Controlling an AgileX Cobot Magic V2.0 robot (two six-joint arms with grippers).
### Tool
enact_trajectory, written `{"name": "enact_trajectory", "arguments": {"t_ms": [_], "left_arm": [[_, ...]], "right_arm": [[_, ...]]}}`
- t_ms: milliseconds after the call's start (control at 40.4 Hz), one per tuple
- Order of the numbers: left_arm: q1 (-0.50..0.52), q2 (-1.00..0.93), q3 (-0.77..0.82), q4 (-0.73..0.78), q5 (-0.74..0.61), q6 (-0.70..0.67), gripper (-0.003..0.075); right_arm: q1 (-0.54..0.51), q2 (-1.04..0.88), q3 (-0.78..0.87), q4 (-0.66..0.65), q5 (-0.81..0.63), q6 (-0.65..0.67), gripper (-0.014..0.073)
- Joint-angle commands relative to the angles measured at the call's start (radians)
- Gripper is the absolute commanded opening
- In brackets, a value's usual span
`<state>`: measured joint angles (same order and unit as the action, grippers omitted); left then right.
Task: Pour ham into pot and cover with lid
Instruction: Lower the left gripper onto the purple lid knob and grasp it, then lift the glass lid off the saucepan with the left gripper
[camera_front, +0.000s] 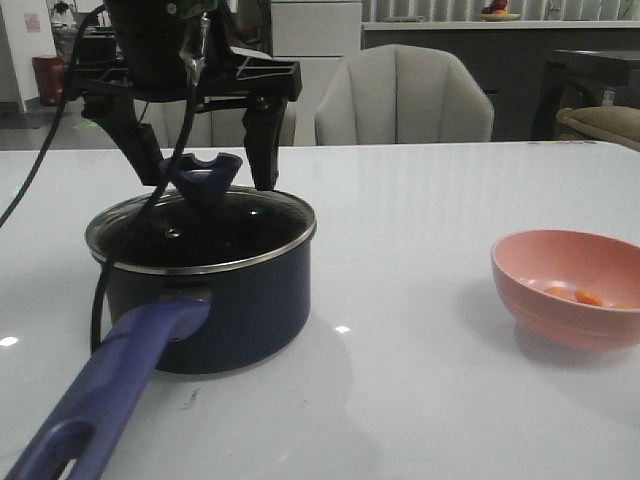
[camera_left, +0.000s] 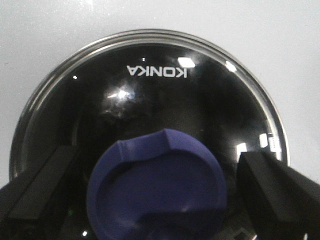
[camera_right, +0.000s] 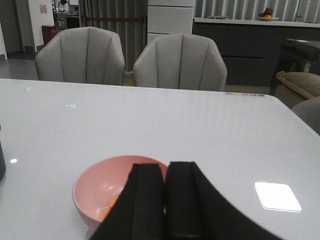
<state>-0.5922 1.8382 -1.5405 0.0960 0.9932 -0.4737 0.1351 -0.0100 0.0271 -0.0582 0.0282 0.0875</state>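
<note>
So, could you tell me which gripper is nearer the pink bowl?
The right gripper: it hangs shut just beside the pink bowl. The left gripper is across the table, open around the glass lid's knob.

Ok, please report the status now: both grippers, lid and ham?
Left gripper open around purple-blue knob. Round glass lid on dark navy pot. Right gripper shut, empty. Orange ham chunks in pink bowl.

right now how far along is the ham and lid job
Done: the round glass lid sits on the dark navy pot. In hand: the left gripper is open astride the notched purple-blue knob. Left: orange-pink ham chunks are in the pink bowl; the right gripper is shut.
</note>
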Motion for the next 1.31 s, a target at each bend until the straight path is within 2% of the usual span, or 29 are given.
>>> {"name": "enact_trajectory", "arguments": {"t_ms": [0, 223, 346, 668, 891, 1064, 1287], "left_arm": [[-0.007, -0.050, -0.034, -0.001, -0.017, -0.015, 0.0585], [-0.007, -0.050, -0.034, -0.001, -0.010, -0.015, 0.0291], [-0.007, -0.050, -0.043, -0.001, -0.010, -0.015, 0.0225], [-0.006, -0.086, -0.106, 0.030, -0.022, -0.015, 0.0206], [0.032, -0.138, -0.106, 0.117, 0.062, -0.011, 0.0206], [0.136, -0.208, -0.038, 0.113, 0.071, 0.043, 0.0206], [0.346, -0.339, 0.179, 0.033, -0.053, 0.131, 0.0206]], "right_arm": [[-0.007, -0.021, -0.006, -0.012, -0.088, -0.007, 0.0146], [-0.007, -0.021, -0.006, -0.012, -0.088, -0.007, 0.0146], [-0.007, -0.021, -0.006, -0.012, -0.088, -0.007, 0.0146], [-0.007, -0.021, -0.006, -0.012, -0.088, -0.007, 0.0146], [-0.007, -0.021, -0.006, -0.012, -0.088, -0.007, 0.0146], [-0.007, -0.021, -0.006, -0.012, -0.088, -0.007, 0.0146], [-0.007, -0.021, -0.006, -0.012, -0.088, -0.007, 0.0146]]}}
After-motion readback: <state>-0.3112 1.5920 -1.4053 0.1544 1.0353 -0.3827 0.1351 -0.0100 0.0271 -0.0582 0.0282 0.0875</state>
